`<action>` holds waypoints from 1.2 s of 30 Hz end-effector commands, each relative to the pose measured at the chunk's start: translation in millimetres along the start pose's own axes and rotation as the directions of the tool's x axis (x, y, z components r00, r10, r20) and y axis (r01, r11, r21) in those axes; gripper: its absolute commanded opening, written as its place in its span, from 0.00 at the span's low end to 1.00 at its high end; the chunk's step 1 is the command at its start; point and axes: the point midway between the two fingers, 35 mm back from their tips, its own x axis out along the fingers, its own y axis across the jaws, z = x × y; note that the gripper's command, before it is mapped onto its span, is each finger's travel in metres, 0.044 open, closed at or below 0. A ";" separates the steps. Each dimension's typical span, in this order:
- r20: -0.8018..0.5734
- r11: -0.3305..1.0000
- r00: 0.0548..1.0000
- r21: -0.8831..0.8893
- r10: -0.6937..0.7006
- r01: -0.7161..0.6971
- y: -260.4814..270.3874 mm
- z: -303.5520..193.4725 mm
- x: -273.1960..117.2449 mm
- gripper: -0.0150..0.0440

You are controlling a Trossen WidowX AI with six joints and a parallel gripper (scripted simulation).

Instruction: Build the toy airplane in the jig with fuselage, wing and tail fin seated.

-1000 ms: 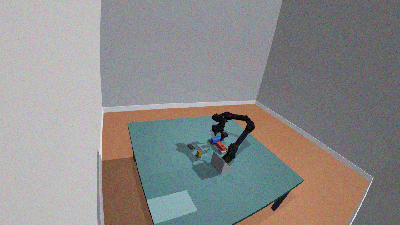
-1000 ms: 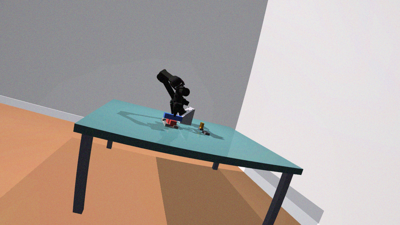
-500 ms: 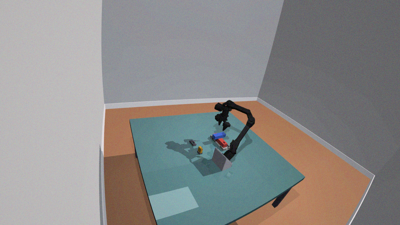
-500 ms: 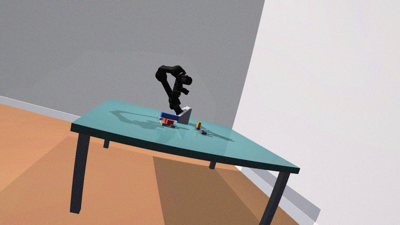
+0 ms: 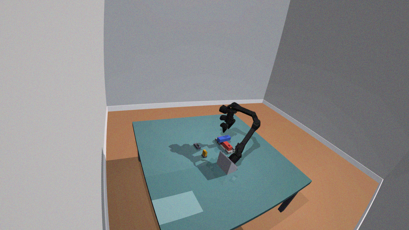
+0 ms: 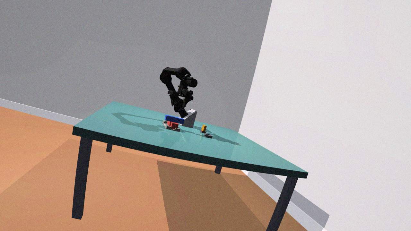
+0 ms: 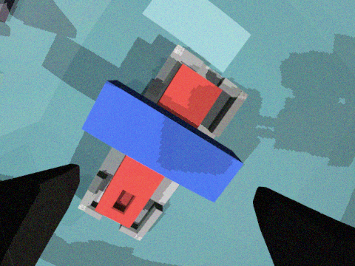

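The red fuselage (image 5: 227, 145) (image 6: 172, 124) (image 7: 189, 94) lies in the grey cradle jig (image 7: 233, 103). The blue wing (image 5: 223, 138) (image 6: 173, 117) (image 7: 143, 125) sits across the top of the fuselage. An open dark socket (image 7: 126, 200) shows near one end of the fuselage. The orange tail fin (image 5: 204, 153) (image 6: 203, 128) stands on the table, apart from the jig. My gripper (image 5: 226, 126) (image 6: 180, 112) (image 7: 169, 186) is open and empty. It hangs above the wing, clear of it.
A small dark grey block (image 5: 196, 146) (image 6: 208, 135) lies near the tail fin. A grey wedge (image 5: 226, 164) (image 6: 190, 118) stands by the arm's base. A pale rectangle (image 5: 177, 206) marks the table's near corner.
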 end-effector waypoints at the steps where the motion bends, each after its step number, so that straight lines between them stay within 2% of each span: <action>1: -0.006 0.973 1.000 0.232 0.009 -0.008 0.3 0.0 0.6 1.00; 9: -0.006 0.973 1.000 0.229 0.010 -0.008 1.6 0.6 0.5 1.00; 12: 0.001 0.981 1.000 0.194 0.015 -0.015 19.6 8.3 -1.9 1.00; 20: 0.018 0.985 0.999 0.166 0.037 -0.039 96.3 31.8 -8.9 1.00; 25: 0.015 0.965 0.999 0.259 0.049 -0.051 187.2 38.5 -10.2 1.00; 30: 0.000 0.933 1.000 0.358 0.030 -0.028 268.7 21.2 -2.3 1.00; 36: -0.003 0.928 1.000 0.371 0.026 -0.023 278.9 17.5 -0.4 1.00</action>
